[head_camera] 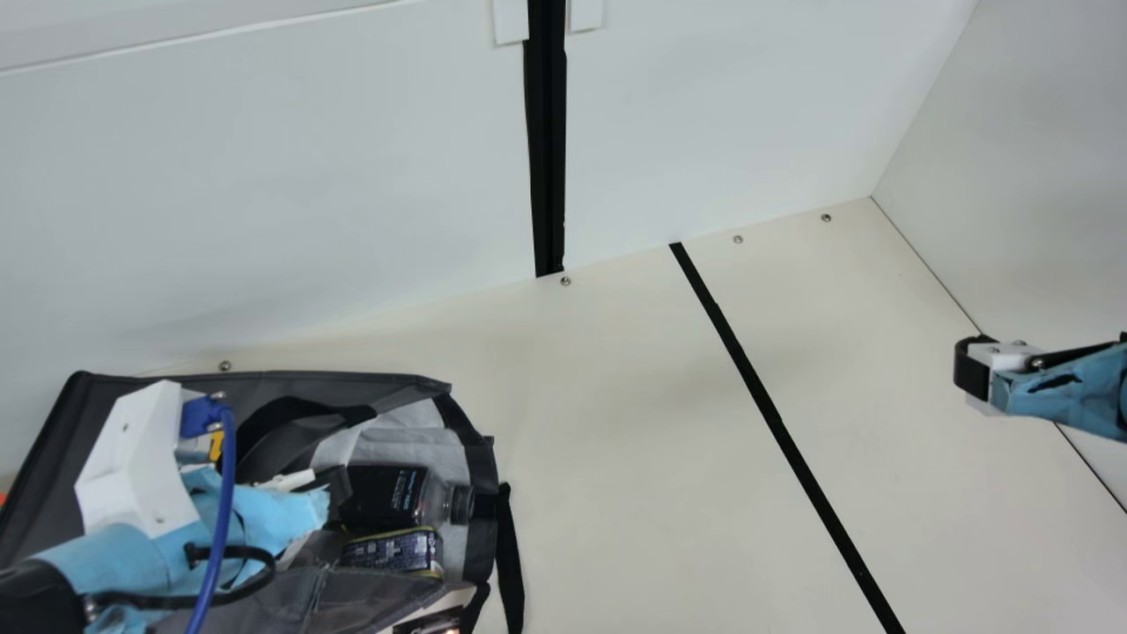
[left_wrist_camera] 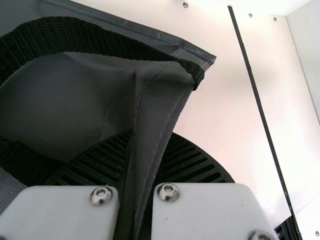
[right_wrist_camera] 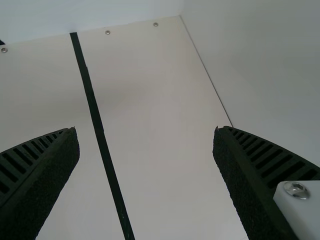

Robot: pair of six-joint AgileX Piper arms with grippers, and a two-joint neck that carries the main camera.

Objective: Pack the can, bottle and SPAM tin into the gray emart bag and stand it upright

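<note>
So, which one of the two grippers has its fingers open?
The right gripper: its fingers stand wide apart, holding nothing. The left gripper is shut on the bag.

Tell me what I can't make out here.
- Left wrist view: the inner faces of the left claw, hidden by a fold of the gray bag.
- Main view: what the yellow patch belongs to, covered by the left arm.
- Main view: the item cut off by the bottom edge.
- Main view: the bottle's lettering, too small.
</note>
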